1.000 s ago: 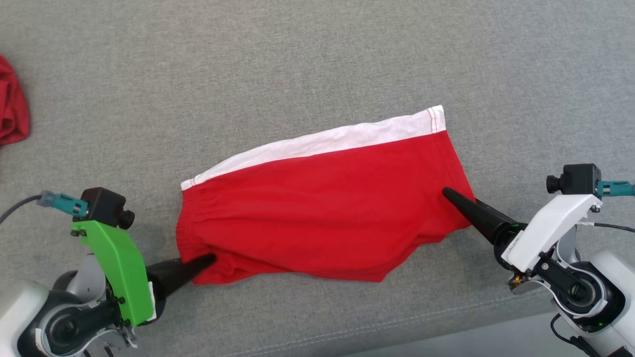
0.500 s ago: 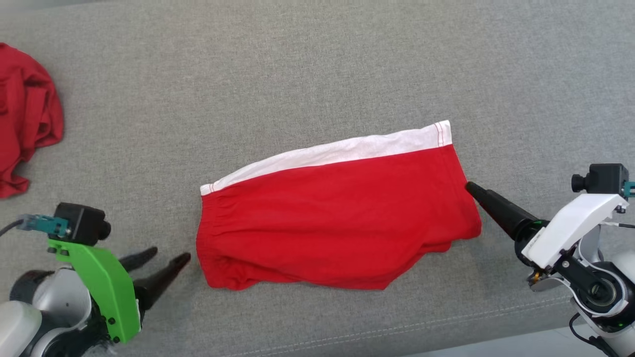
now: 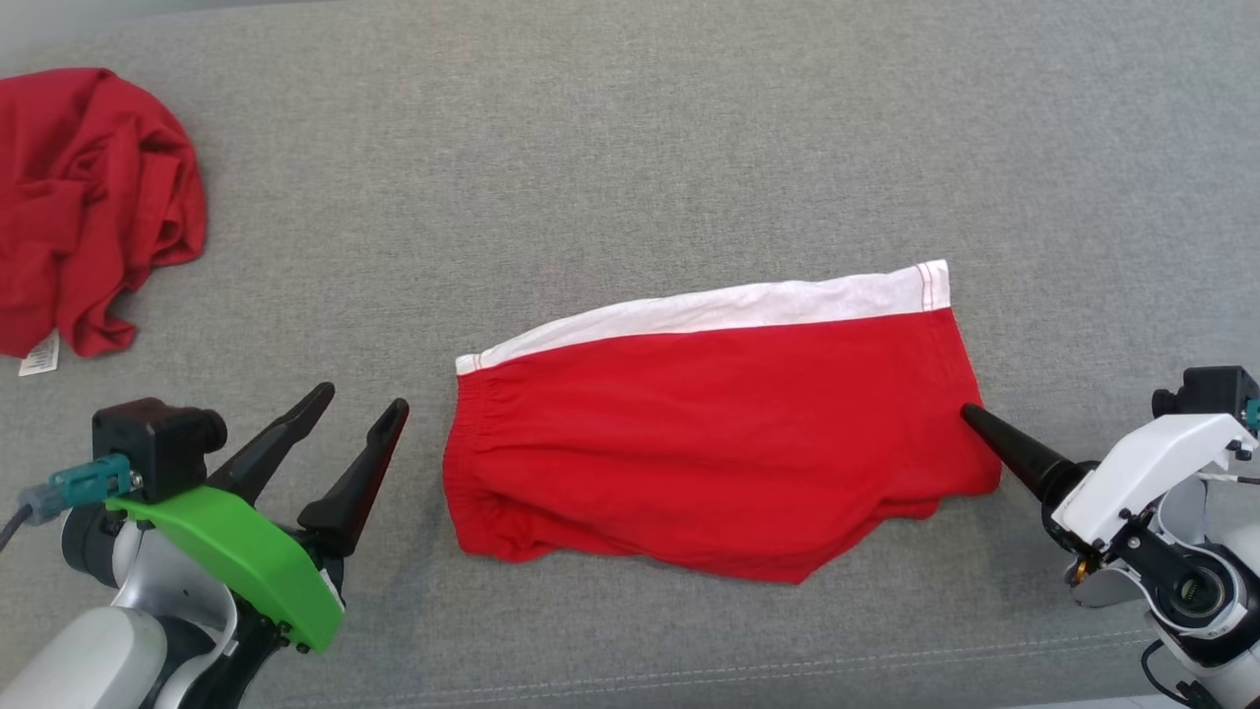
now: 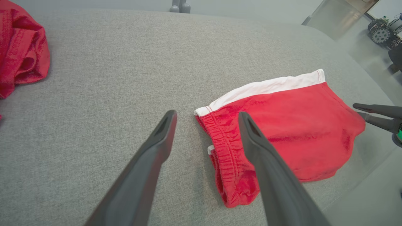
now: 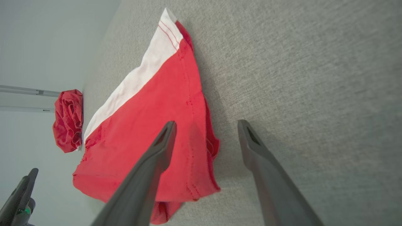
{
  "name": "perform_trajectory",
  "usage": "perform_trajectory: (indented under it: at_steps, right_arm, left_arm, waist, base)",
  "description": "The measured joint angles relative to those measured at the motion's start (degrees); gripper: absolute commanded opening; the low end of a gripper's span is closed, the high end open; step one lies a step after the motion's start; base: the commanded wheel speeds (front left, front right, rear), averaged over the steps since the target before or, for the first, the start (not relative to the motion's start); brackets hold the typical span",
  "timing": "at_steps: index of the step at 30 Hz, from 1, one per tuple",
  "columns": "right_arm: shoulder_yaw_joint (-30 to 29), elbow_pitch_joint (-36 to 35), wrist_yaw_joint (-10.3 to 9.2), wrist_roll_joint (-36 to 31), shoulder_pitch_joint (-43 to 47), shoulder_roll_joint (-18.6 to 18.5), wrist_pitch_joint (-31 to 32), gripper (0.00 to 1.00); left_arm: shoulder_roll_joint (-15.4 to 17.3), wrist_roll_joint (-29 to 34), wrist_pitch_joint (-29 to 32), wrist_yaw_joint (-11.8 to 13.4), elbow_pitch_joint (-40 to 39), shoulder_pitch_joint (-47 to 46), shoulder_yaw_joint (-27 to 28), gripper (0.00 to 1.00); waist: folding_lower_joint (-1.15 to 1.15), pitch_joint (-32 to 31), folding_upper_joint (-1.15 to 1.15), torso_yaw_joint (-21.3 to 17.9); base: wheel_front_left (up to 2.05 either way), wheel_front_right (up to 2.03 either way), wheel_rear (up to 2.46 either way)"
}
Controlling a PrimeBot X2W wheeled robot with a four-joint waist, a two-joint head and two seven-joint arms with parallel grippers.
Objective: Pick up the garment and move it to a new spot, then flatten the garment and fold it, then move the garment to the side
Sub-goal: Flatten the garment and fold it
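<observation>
Grey upholstery (image 3: 630,148) spreads wide around red shorts (image 3: 719,433).

One cushion (image 3: 630,118) holds two red garments: shorts (image 3: 709,433), and a heap (image 3: 89,207) left of them. Left gripper (image 3: 361,396) and right gripper (image 3: 975,414) make two.

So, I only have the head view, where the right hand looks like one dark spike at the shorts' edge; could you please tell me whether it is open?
Observer: Open. The right wrist view shows the right hand with its two fingers spread, one above the red shorts at their side hem, the other above bare grey cushion.
Operator: Thank you. Is any cloth pinched?
Observer: No; the gap between them is wide, with the hem's edge showing in it.
Operator: And the shorts' left corner?
Observer: The left wrist view shows a small white tab peeking out beneath the gathered red edge there.
</observation>
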Motion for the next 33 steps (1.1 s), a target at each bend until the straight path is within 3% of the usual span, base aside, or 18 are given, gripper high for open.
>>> perform_trajectory:
  at_steps: [9, 10, 11, 12, 13, 17, 22, 33]
  right_arm:
    - [0.9, 4.7, 0.0, 2.0, -0.4, 3.3, 1.4, 1.0]
    - [0.9, 5.2, 0.0, 2.2, -0.5, 3.7, 1.7, 0.9]
    - [1.0, 6.6, -0.01, 2.5, -1.3, 4.8, 1.9, 0.38]
    - [0.9, 7.2, -0.02, 2.6, -1.7, 5.4, 1.9, 0.22]
    - [0.9, 7.6, -0.02, 2.9, -1.9, 6.0, 1.9, 0.0]
    - [0.7, 8.9, -0.03, 4.6, -2.2, 7.5, 1.9, 0.0]
    - [-0.5, 9.9, 0.0, 5.3, -2.3, 6.8, 2.1, 0.0]
    - [-6.8, 11.1, 0.02, 6.1, -1.2, -2.6, 2.1, 0.0]
  left_arm:
    - [-4.0, 5.3, -9.2, 0.2, 5.1, 5.6, 2.5, 1.0]
    - [-4.3, 6.2, -9.9, 0.2, 6.1, 6.3, 3.1, 1.0]
    - [-4.7, 7.3, -11.4, 0.2, 8.0, 7.9, 4.5, 1.0]
    - [-5.3, 7.3, -12.2, 0.2, 8.6, 8.8, 5.4, 1.0]
    - [-6.0, 7.3, -12.9, 0.2, 8.9, 9.5, 5.8, 1.0]
    - [-8.1, 8.2, -15.2, 0.2, 10.5, 11.7, 6.7, 1.0]
    - [-8.5, 10.2, -18.1, 0.2, 12.2, 14.4, 9.7, 1.0]
    - [-11.5, 11.3, -19.4, 0.2, 12.5, 17.0, 10.8, 1.0]
  waist:
    - [0.0, -2.4, 0.0, 3.9]
    - [0.0, -2.7, 0.0, 4.4]
    - [0.0, -3.4, 0.0, 5.1]
    - [0.0, -3.7, 0.0, 5.4]
    - [0.0, -4.1, 0.0, 5.7]
    - [0.0, -5.4, 0.0, 6.6]
    - [0.0, -6.8, 0.0, 6.9]
    - [0.0, -7.4, 0.0, 5.7]
  base:
    - [0.0, 0.0, 0.0]
    - [0.0, 0.0, 0.0]
    - [0.0, 0.0, 0.0]
    - [0.0, 0.0, 0.0]
    - [0.0, 0.0, 0.0]
    - [0.0, 0.0, 0.0]
    - [0.0, 0.0, 0.0]
    - [0.0, 0.0, 0.0]
